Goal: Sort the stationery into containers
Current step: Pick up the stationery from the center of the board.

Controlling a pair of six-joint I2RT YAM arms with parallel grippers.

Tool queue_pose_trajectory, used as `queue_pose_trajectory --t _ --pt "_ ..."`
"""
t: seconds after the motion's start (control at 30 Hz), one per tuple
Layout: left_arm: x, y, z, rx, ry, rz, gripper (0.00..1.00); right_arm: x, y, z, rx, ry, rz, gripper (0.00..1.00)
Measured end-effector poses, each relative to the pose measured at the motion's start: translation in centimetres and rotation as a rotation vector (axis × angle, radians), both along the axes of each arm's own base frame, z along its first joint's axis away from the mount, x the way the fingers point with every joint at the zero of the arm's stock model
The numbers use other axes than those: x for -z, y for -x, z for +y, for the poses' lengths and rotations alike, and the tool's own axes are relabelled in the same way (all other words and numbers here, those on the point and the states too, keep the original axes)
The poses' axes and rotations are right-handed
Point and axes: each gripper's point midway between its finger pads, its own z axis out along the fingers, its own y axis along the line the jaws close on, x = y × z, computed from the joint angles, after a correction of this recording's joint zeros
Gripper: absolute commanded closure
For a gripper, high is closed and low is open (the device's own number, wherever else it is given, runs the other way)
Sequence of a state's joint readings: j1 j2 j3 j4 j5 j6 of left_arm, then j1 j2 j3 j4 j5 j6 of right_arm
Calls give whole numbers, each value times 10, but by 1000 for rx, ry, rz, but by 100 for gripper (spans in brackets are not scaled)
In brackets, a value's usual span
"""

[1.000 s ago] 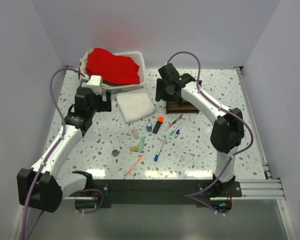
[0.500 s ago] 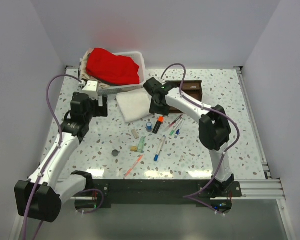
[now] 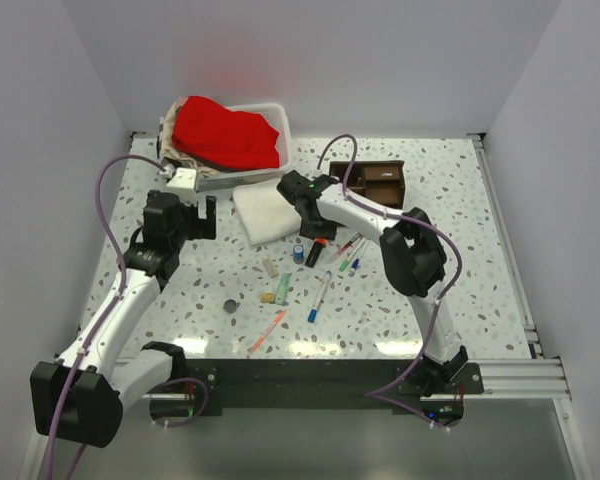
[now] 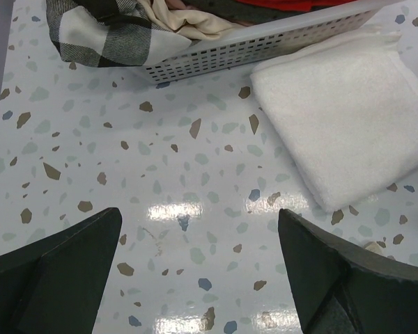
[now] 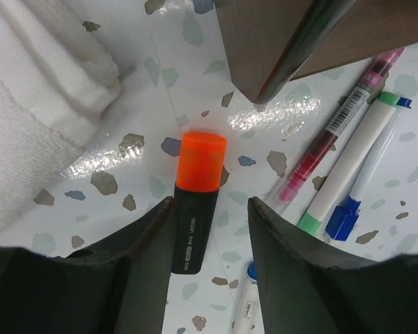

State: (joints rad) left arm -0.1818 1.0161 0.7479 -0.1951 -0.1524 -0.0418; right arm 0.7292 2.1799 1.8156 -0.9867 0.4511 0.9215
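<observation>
The right gripper holds its fingers apart, flanking the orange-capped black marker without clamping it. The white print on the marker's barrel is too small to read, and the pink pen at its 3 o'clock bears a barcode-like strip. In the top view the marker lies at 7 o'clock from the wooden organizer, while the left gripper is spread wide over the table, with the folded white cloth at its 3 o'clock.

wooden organizer: dark brown, upright, by far edge, right of centre | orange-capped marker: black, flat, mid-bench | pink-red pen, green-banded pen: flat, side by side | blue bottle: mid-bench | dark disc: toward near edge, left of centre
</observation>
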Motion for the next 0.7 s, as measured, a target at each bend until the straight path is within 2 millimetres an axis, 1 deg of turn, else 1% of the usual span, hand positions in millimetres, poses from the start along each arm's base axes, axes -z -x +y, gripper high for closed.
queue_pose_trajectory --t 0.13,0.27,0.37,0.5,0.63,0.7 --pt "2 0 0 0 0 2 0 8 0 2 2 10 6 54" --pt "3 0 0 0 0 3 0 18 -5 5 1 20 7 54" --pt "3 0 0 0 0 3 0 21 -4 7 0 18 11 55" --pt "5 -1 0 0 -1 6 0 23 -3 7 -1 17 19 62" --pt "8 -2 -1 2 -2 14 0 26 -2 7 -2 15 24 62" --pt "8 -2 -1 3 -2 17 0 27 -1 7 -3 15 26 58"
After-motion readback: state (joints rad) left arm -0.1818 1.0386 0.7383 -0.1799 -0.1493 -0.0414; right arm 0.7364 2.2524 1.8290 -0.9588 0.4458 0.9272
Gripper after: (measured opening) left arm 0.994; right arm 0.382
